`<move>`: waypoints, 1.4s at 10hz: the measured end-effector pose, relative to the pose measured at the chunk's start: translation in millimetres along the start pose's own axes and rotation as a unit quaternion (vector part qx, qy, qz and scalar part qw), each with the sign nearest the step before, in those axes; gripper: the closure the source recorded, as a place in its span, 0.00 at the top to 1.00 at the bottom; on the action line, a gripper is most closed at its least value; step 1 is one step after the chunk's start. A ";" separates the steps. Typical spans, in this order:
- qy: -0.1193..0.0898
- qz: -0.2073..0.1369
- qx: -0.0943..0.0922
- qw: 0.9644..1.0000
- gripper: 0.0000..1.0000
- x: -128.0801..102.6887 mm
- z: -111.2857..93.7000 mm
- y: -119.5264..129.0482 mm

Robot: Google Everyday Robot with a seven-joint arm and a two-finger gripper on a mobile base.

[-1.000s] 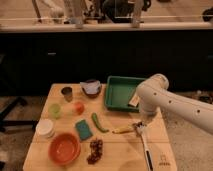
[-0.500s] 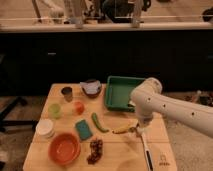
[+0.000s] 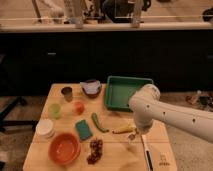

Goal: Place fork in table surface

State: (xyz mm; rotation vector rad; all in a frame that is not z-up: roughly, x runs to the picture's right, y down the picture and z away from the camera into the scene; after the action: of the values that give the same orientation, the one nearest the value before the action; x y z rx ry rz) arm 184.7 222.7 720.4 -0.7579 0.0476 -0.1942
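While my gripper (image 3: 134, 134) hangs low right of centre — grip I cannot tell — the fork (image 3: 131, 137) seems at its tip; I'd lower flat onto bare bench (image 3: 114, 150), clear of the banana (image 3: 123, 129).

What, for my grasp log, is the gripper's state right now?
Gripper: cannot be told; it is low over the table surface, beside the yellow piece.

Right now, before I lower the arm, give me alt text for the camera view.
The gripper hangs low over the tan table surface beside a yellow banana-like piece, in front of the green tray; whether it holds the fork is unclear. Also on the table are a red bowl, dark grapes and a teal sponge.
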 end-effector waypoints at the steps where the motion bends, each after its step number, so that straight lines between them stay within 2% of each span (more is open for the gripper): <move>1: 0.000 -0.003 -0.005 1.000 0.00 -0.7 2.5 6.2; 4: 0.004 -0.014 -0.026 1.000 0.00 -3.2 15.5 22.1; 6: 0.005 -0.025 -0.043 0.999 0.00 -13.1 26.8 30.9; 9: 0.007 -0.055 -0.054 0.997 0.00 -38.8 31.4 39.2; 12: 0.008 -0.083 -0.065 0.994 0.00 -57.9 38.5 48.0; 14: 0.005 -0.090 -0.067 0.994 0.00 -64.6 42.3 47.9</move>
State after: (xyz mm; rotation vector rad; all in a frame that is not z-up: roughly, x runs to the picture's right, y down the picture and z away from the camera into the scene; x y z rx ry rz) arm 133.6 297.7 716.4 -0.8963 0.0016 -0.3701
